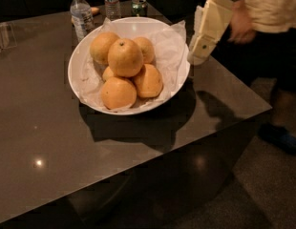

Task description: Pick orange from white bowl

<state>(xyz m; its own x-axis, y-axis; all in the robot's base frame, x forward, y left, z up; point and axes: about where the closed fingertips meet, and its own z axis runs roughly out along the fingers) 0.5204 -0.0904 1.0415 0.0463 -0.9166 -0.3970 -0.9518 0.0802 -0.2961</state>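
The cream gripper hangs at upper right, angled down and leftward.

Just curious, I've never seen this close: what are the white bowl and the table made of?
The white bowl looks like glazed ceramic or plastic: glossy rim. The table seems polished stone or glass, mirroring light spots. The cream gripper, beside the bowl's right rim, looks like matte plastic.

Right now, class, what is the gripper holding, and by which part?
Nothing: the gripper hangs beside the white bowl's right rim; the orange lies in the bowl.
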